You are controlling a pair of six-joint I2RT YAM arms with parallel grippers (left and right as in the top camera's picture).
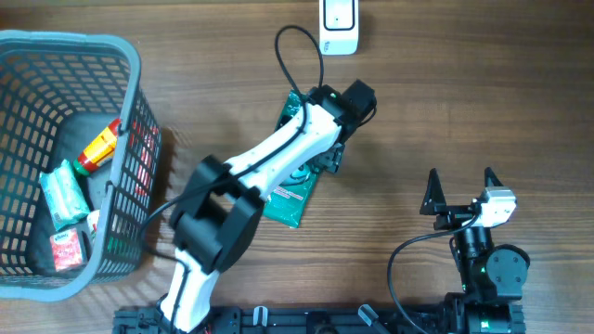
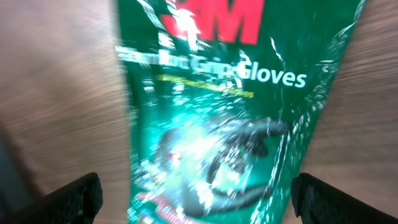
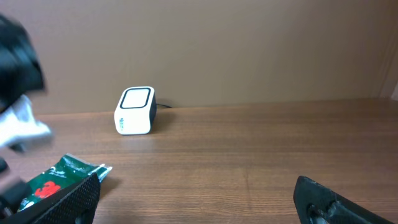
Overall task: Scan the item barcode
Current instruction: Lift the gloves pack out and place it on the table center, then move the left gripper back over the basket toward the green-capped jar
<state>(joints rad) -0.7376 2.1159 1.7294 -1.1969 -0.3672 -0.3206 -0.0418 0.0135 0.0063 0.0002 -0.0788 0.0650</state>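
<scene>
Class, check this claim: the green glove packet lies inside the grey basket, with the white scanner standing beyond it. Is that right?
Not quite. The green glove packet lies on the table beside the grey basket, not inside it. The white scanner does stand beyond it. The overhead view shows this.

A small white scanner [image 3: 135, 111] with a dark cable behind it stands well back on the brown desk [image 3: 261, 149]. The corner of a green packet [image 3: 62, 176] lies at lower left, beside a blurred black-and-white arm [image 3: 17, 106]. Two dark fingers [image 3: 69, 200] sit in the bottom corners, spread wide apart.
</scene>
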